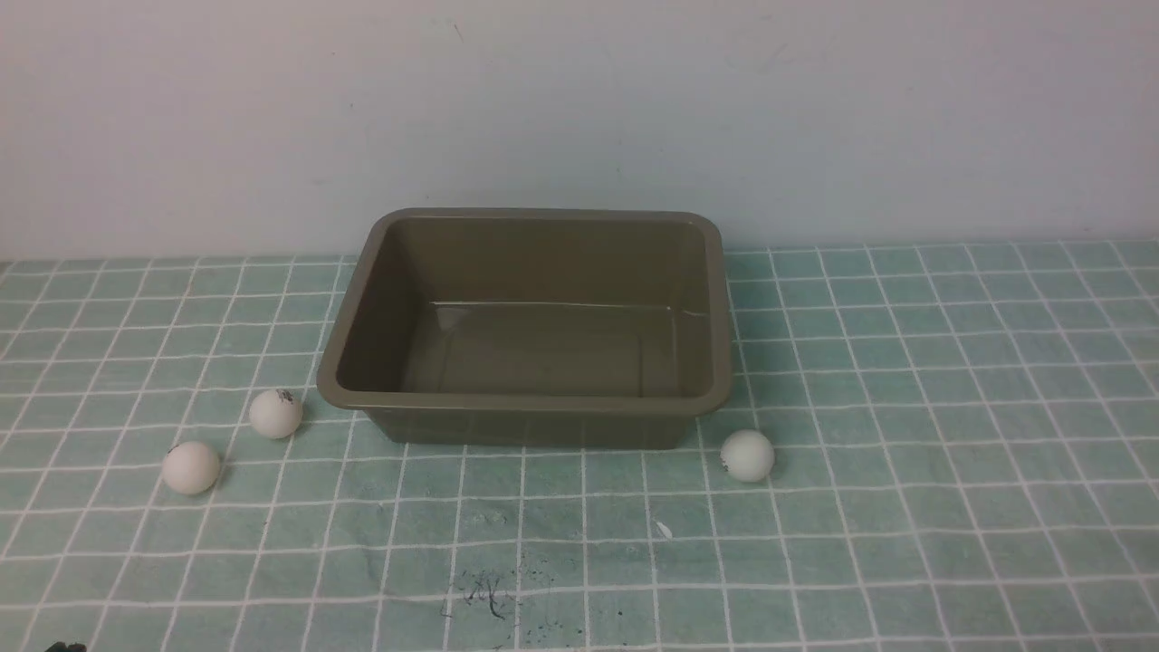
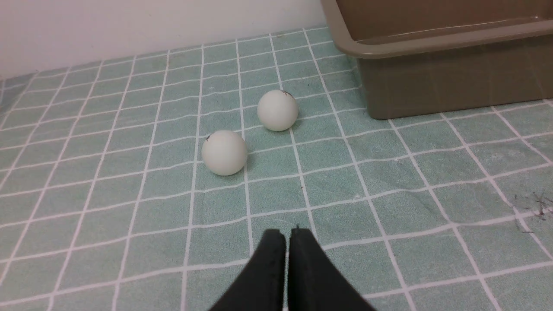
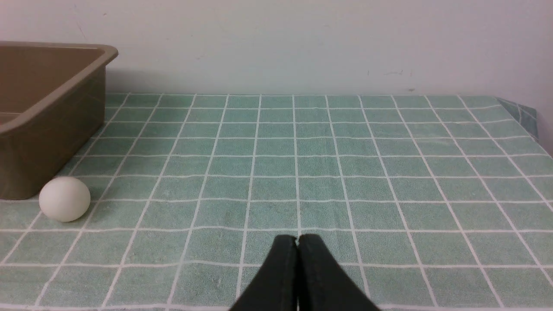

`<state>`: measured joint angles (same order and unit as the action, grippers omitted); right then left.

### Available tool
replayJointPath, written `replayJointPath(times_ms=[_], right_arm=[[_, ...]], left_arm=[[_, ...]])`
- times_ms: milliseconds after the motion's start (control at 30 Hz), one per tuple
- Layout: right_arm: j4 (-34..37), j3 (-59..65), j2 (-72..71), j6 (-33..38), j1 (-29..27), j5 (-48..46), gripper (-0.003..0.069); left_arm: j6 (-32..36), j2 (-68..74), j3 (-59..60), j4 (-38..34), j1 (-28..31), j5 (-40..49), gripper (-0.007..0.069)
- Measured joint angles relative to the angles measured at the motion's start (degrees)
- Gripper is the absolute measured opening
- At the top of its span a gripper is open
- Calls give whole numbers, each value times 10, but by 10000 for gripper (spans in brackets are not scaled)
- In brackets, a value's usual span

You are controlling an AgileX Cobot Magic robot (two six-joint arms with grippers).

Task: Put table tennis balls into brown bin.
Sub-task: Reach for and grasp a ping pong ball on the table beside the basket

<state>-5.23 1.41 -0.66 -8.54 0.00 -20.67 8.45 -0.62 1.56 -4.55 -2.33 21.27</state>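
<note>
**3 table tennis balls [image 1: 275, 414] out on the cloth, 1 brown bin [image 1: 525, 401] with only its bare floor showing**

Counts: 3 white balls, 1 bin, 2 grippers (each seen in its own wrist view; the left one's tip also just shows at the front view's bottom-left edge).

Bin: sits upright on the green checked cloth [image 1: 905, 407], towards the back and close to the pale wall [image 1: 579, 109]. Front view looks straight into it and shows the glossy floor and inner walls.

Balls, all resting on the cloth outside the bin:
- inner left ball [image 1: 275, 414]: just beside the bin's front-left corner, not touching it. Dark mark on top.
- outer left ball [image 1: 191, 467]: further to the robot's left and nearer the robot. Near the inner one, with a gap between them.
- right ball [image 1: 747, 455]: just off the bin's front-right corner. Small dark mark on its side.

Left wrist view shows both left-side balls with the bin corner behind them. Right wrist view shows the right ball close to the bin wall; contact cannot be told.

Left gripper [image 2: 287, 233]: black fingers pressed together, only a hairline slit between them, holding nothing. It is above the cloth, short of the two left balls.

Right gripper [image 3: 297, 237]: fingers closed tip to tip, holding nothing. It is above bare cloth, well apart from the right ball.
</note>
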Motion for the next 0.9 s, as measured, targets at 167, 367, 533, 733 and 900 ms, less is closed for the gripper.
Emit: replayJointPath(times_ms=[167,367,533,733,900], right_arm=[[0,0,0,0,0,0,-13],[0,0,0,0,0,0,-13],[0,0,0,0,0,0,-13],[0,0,0,0,0,0,-13],[0,0,0,0,0,0,-13]], left_arm=[[0,0,0,0,0,0,-5],[0,0,0,0,0,0,-5],[0,0,0,0,0,0,-5],[0,0,0,0,0,0,-5],[-4,0,1,-26,0,-26,-5]])
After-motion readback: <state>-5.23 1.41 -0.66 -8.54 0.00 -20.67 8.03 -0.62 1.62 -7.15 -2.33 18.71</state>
